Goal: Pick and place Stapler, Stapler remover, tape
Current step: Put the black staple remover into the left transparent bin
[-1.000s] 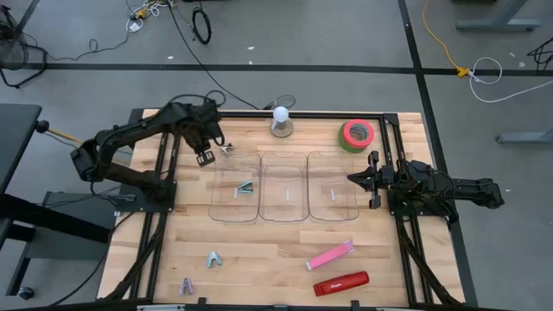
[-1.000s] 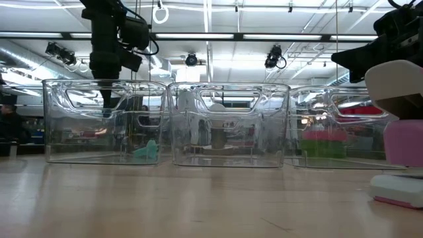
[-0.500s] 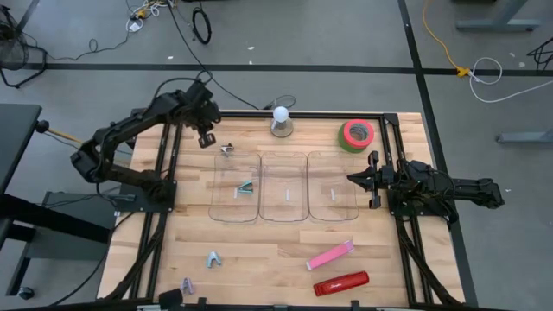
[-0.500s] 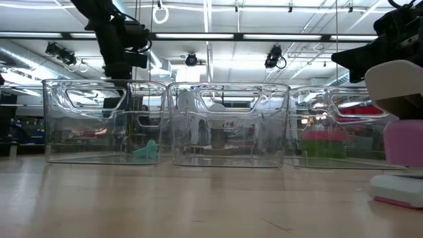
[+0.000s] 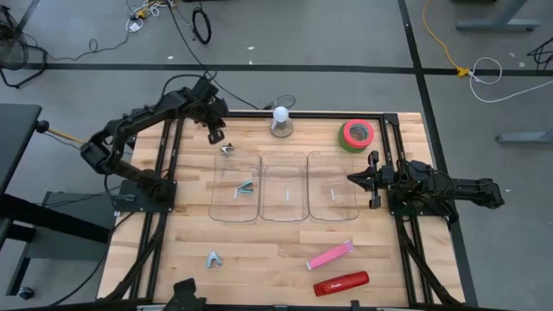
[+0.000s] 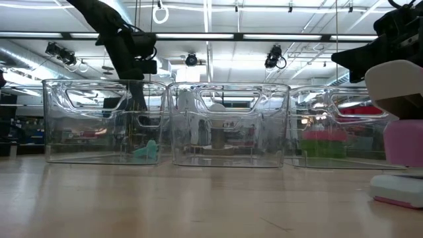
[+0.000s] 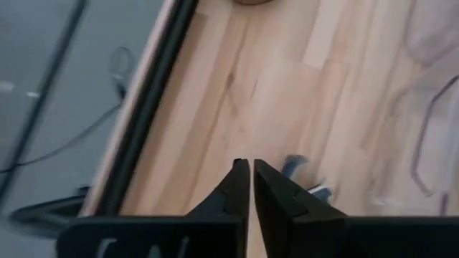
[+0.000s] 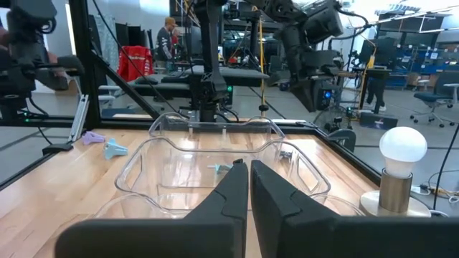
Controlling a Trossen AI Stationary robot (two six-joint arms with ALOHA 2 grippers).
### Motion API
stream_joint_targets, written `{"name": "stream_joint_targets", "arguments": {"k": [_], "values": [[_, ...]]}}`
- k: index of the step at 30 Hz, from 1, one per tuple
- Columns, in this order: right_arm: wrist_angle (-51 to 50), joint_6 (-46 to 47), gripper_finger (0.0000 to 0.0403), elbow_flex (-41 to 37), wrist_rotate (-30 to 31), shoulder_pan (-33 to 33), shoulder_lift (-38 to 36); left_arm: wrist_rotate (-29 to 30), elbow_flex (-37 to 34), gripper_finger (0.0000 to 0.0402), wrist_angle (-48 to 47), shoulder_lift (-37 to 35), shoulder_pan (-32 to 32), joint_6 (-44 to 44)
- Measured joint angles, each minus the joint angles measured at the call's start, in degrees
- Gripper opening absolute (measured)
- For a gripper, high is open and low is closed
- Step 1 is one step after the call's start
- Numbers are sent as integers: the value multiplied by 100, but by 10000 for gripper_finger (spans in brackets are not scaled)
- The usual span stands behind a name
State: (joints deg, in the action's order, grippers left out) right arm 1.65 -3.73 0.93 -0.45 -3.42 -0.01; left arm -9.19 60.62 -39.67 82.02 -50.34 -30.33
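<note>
Room: I was working over a pale wood table [image 5: 276,250] framed in black rail, on a grey floor strung with cables; the low view looked through to a lit workshop beyond.
Bins: three clear bins sat in a row mid-table, left bin [image 5: 235,186], middle bin [image 5: 284,186], right bin [image 5: 333,184]. The left one held a small teal piece [image 5: 246,186].
Left gripper: the left gripper [image 5: 215,135] hung over the far left corner, beyond the left bin. In its wrist view the fingers [image 7: 233,190] were pressed nearly together with nothing between them.
Nearest item: a small metal remover [image 5: 227,149] lay on the wood just beside that gripper, at the left bin's far edge. I think it was the blurred blue-grey thing [image 7: 301,175] past the fingertips, but the wrist view was too smeared to be sure.
Right gripper: the right gripper [image 5: 357,179] waited at the right bin's right side, fingers pressed together, empty.
Tape: the green tape [image 5: 356,134] sat at the far right corner, apart from the bins.
Staplers: the pink stapler [image 5: 329,255] and red stapler [image 5: 340,282] lay near the front edge, right of centre.
Other removers: two removers [image 5: 212,258] lay front left.
Bulb: a white bulb [image 5: 281,121] on its base stood at the far edge.
How I'd do it: I judged the step to be a pick of the remover by the left bin. I'd spread the fingers first, centre over it, descend straight, then close across its narrow body, keeping clear of the bin rim.
</note>
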Motion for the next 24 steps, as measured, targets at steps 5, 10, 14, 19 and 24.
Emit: {"name": "stream_joint_targets", "arguments": {"k": [5, 10, 14, 19, 24], "values": [[-1, 0, 22, 0, 0, -1, 0, -662, -1, 92, 8, 261, -216, 339], [0, 0, 22, 0, 0, 0, 0, -1005, -2, 182, 10, 434, -404, 233], [0, 0, 22, 0, -1, 0, 0, -990, -2, 236, 8, 558, -538, -28], [0, 0, 22, 0, -1, -1, 0, -1004, -2, 253, 7, 777, -574, -35], [0, -1, 22, 0, 0, -2, 0, -1014, -2, 246, -32, 938, -567, -306]]}}
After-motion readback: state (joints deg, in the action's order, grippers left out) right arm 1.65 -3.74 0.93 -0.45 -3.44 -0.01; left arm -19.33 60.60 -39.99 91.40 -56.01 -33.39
